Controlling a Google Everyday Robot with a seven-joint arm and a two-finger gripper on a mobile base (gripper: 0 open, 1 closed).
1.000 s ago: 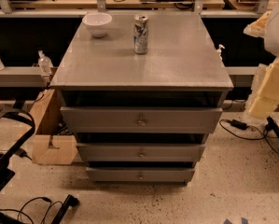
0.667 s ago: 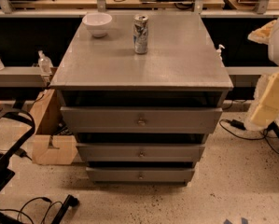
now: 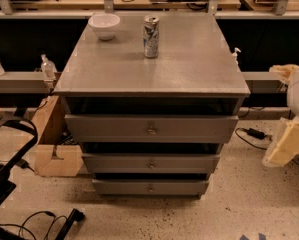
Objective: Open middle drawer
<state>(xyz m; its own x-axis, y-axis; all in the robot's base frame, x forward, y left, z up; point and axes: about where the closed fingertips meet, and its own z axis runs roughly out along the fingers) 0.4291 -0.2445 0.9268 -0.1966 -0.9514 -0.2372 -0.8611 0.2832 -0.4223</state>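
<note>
The grey cabinet (image 3: pixel 151 59) stands in the middle of the view with three stacked drawers. The middle drawer (image 3: pixel 189 163) has a flat grey front and a small brass knob (image 3: pixel 151 164). It sits between the top drawer (image 3: pixel 189 129) and the lowest drawer (image 3: pixel 184 187). Dark gaps show above each drawer front. My gripper (image 3: pixel 287 145), a cream-coloured piece of the arm, hangs at the far right edge, beside the cabinet at about drawer height and apart from it. It touches nothing.
A white bowl (image 3: pixel 104 25) and a drink can (image 3: pixel 150 36) stand on the cabinet top. A cardboard box (image 3: pixel 51 149) sits left of the cabinet. Cables (image 3: pixel 39 221) and a black frame (image 3: pixel 4 179) lie on the floor at left. A long bench runs behind.
The arm and gripper at the right edge have moved downward, from cabinet-top height to drawer height. The cabinet, drawers, bowl and can have not moved.
</note>
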